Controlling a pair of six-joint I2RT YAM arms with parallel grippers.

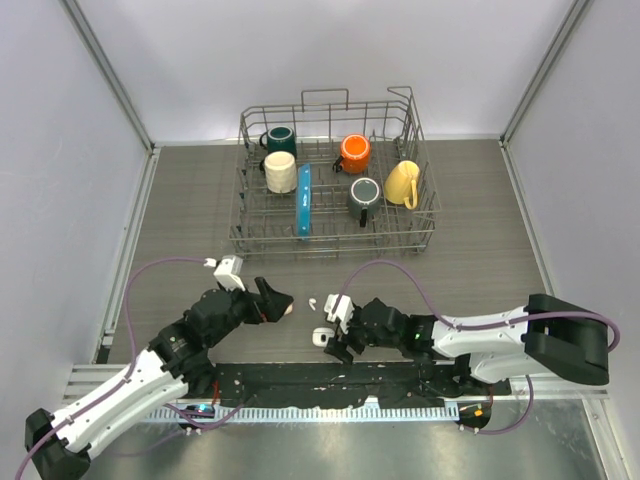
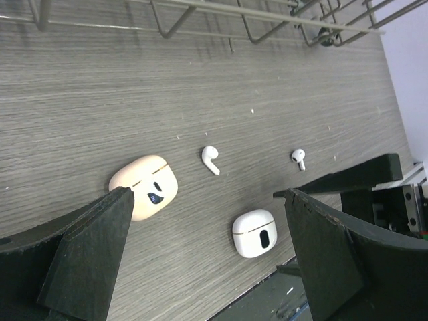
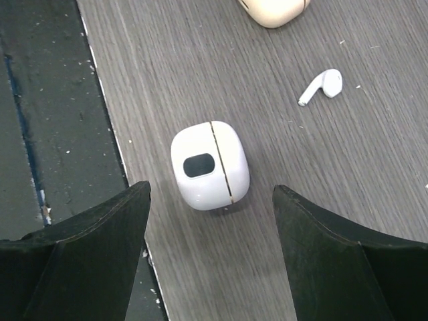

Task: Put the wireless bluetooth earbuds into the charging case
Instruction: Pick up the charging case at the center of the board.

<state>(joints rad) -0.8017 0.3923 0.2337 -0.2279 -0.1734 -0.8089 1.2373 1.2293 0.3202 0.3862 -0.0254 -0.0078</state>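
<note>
We judge the step in hand to be taking hold of the white case (image 3: 210, 164), which lies shut on the surface (image 2: 100, 100) close to its near edge. The right gripper (image 3: 210, 200) points at it from the right at a slant, open, one finger to each side. To do this well, we would move in along that slant and close on the body below the seam, so the lid is left free to swing. We would also grip gently, since the smooth shell could squirt out sideways. The left gripper (image 2: 207, 194) is open too and holds nothing. It hovers near the beige case (image 2: 144, 187), which is also shut.

We count two cases and two white earbuds on the surface: the nearer earbud (image 2: 210, 159) lies between the cases and the farther earbud (image 2: 298, 158) lies apart from it. We can see no others. The rack (image 1: 335, 170) behind holds five mugs.
</note>
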